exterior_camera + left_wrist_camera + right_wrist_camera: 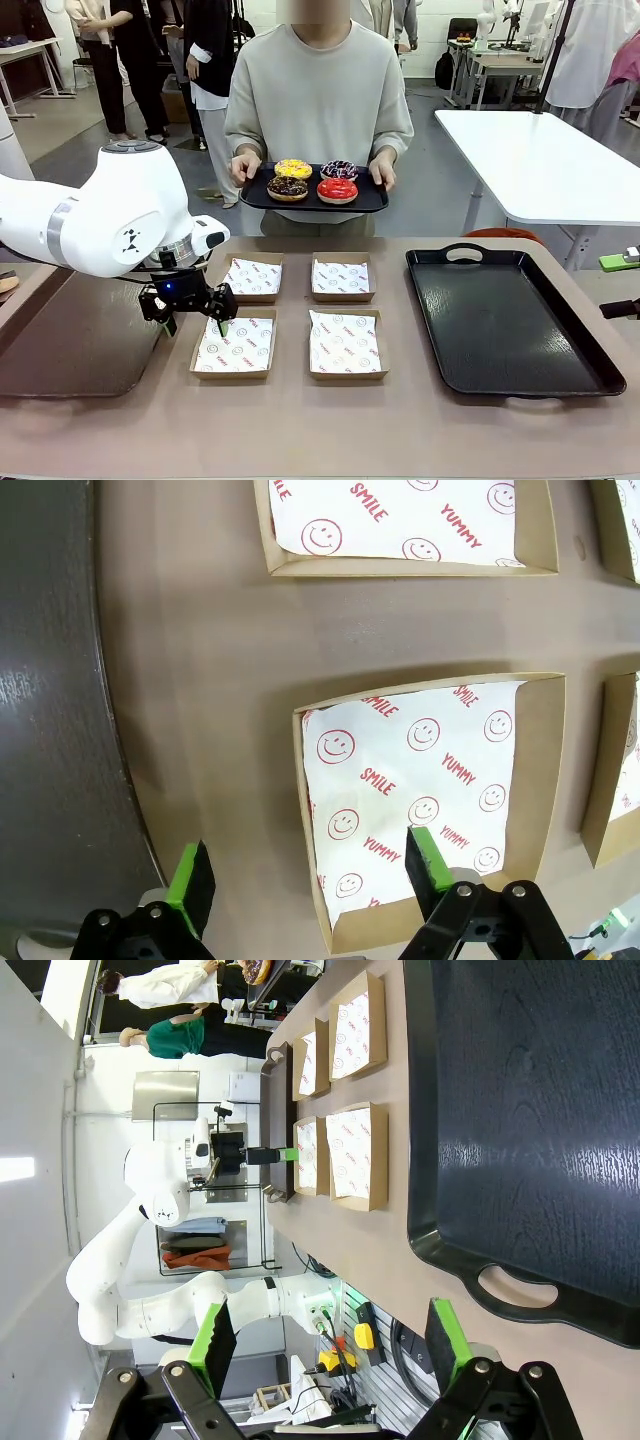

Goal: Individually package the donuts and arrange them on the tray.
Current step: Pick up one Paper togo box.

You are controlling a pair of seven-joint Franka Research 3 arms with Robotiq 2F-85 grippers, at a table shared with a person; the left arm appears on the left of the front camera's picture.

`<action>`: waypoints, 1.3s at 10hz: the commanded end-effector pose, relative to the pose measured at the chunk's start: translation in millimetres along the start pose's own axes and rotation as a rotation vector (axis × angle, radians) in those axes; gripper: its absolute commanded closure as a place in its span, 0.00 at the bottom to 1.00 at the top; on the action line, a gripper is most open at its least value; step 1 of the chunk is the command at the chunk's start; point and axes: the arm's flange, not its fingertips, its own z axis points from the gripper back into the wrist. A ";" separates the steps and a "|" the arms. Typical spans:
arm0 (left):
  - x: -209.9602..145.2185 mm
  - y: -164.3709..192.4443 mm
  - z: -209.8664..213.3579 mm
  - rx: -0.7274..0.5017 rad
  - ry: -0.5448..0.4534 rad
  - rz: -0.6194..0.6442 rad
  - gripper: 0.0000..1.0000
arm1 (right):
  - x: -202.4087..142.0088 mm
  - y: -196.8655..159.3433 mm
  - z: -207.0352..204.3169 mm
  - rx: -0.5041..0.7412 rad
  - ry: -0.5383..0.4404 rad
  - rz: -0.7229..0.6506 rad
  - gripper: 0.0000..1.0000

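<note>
Donuts (312, 180), four: on a small dark tray (372, 203) that a person (320, 90) holds beyond the table's (300, 430) far edge, apparently awaiting hand-over
Boxes (234, 377), four, paper-lined: left-centre, open, one per donut
Large tray (500, 320): right side, bare
Left gripper (195, 322): fingers spread wide, empty, over the near-left box's outer edge
Right gripper (328, 1325): fingers spread wide, empty, near a large-tray handle

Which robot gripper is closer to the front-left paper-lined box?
Left. The left gripper is right at the box, its open fingers straddling the box's left wall; the right gripper is far off, across the black tray.
</note>
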 end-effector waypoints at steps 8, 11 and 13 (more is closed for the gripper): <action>4.9 -20.9 -10.4 0.043 0.002 0.037 0.19 | 0.8 1.4 -1.1 0.008 -0.004 0.002 0.00; 7.8 -21.0 -10.0 0.039 0.014 0.042 0.63 | 0.8 1.4 -1.1 0.008 -0.004 0.002 0.00; 8.0 -21.1 -9.5 0.040 0.019 0.044 1.00 | 0.8 1.4 -1.1 0.008 -0.004 0.002 0.00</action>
